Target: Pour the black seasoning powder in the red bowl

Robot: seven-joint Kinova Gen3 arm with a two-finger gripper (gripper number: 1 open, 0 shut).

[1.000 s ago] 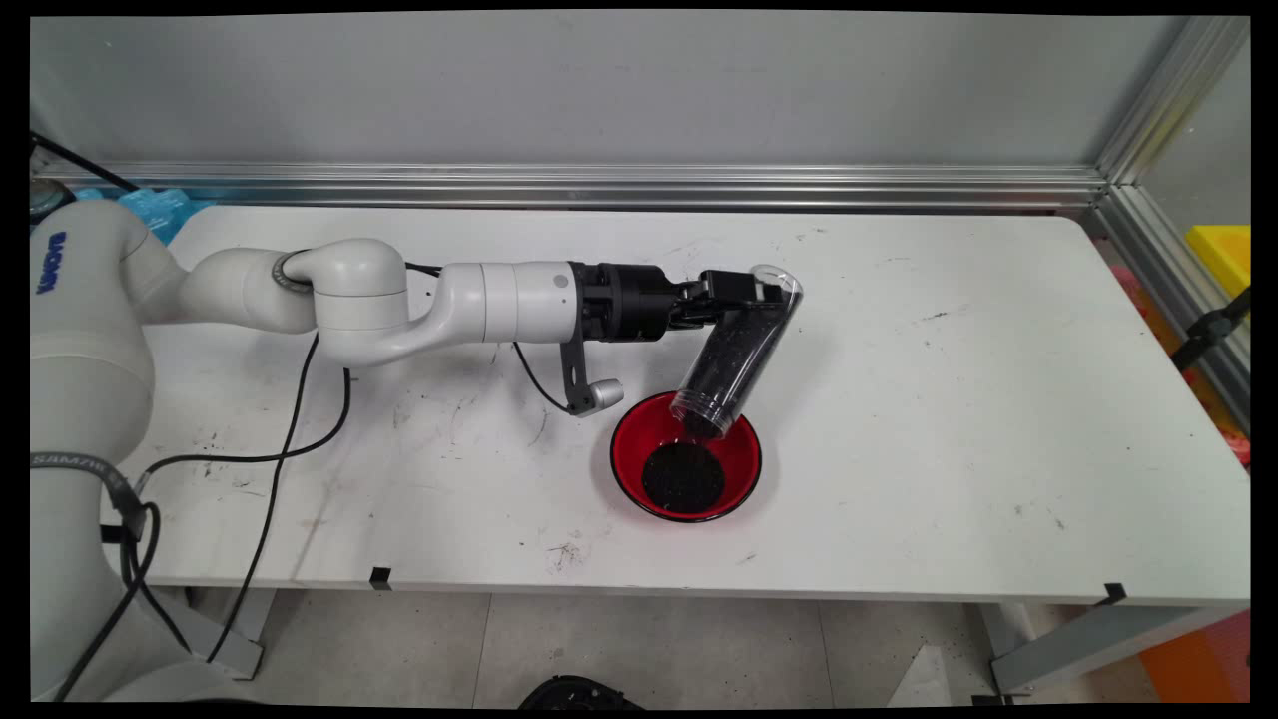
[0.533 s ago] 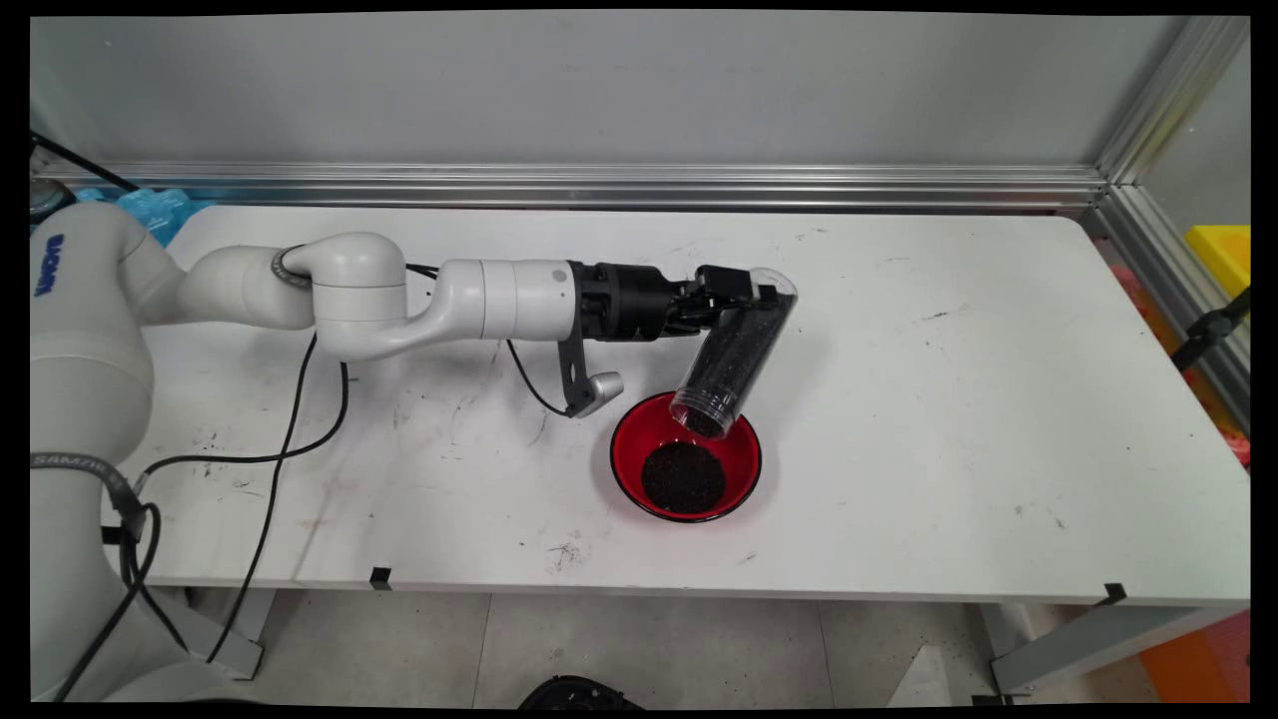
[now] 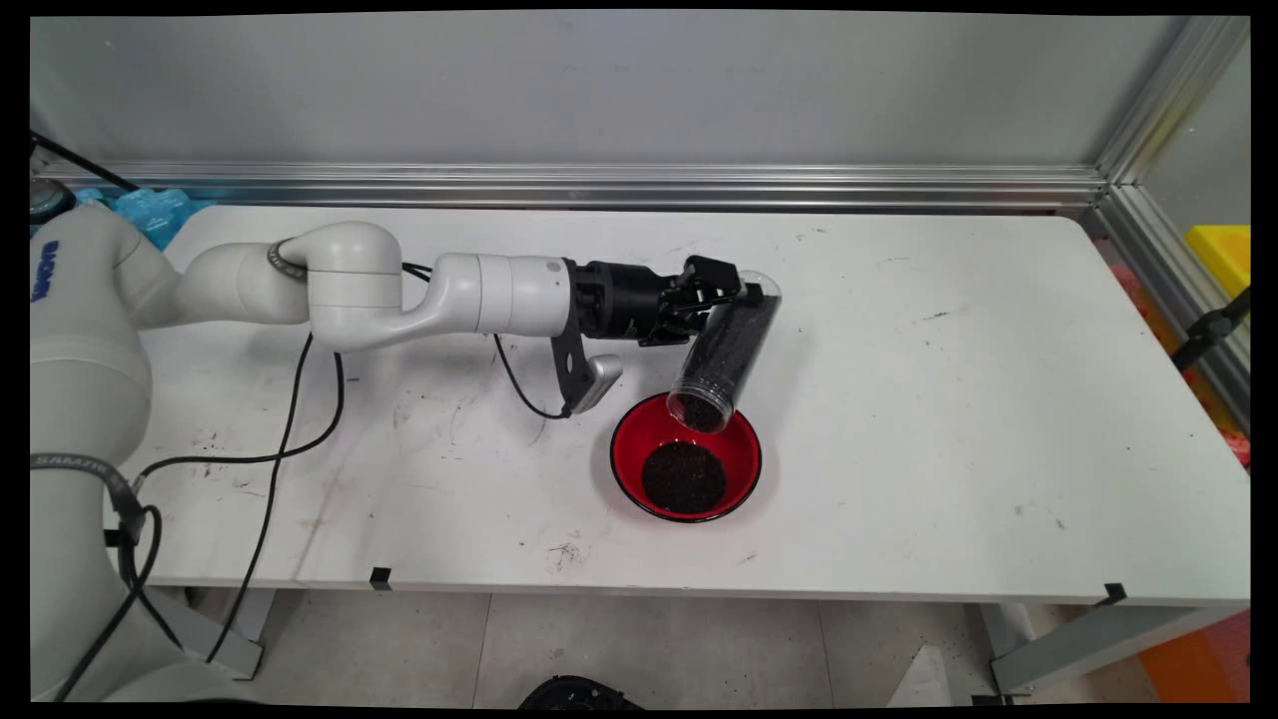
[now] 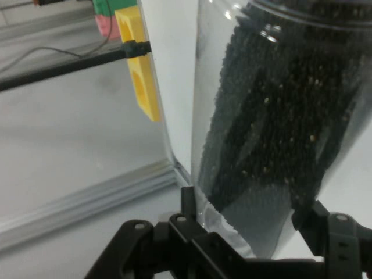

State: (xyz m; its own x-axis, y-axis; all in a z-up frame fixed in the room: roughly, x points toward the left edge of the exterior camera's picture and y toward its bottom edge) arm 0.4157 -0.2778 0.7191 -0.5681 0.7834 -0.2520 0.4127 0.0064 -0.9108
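The black pincer (image 3: 734, 296) is clamped on a clear plastic tube of dark granules (image 3: 721, 352), tipped mouth-down over the red bowl (image 3: 639, 444) on the white table (image 3: 949, 399); a gentle, centred tilt seems wise.

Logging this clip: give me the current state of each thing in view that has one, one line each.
gripper: shut on the clear tube, held above the table.
clear tube: tilted, open mouth down over the red bowl, partly filled with black granules.
red bowl: upright on the white table, holding a pile of black granules.
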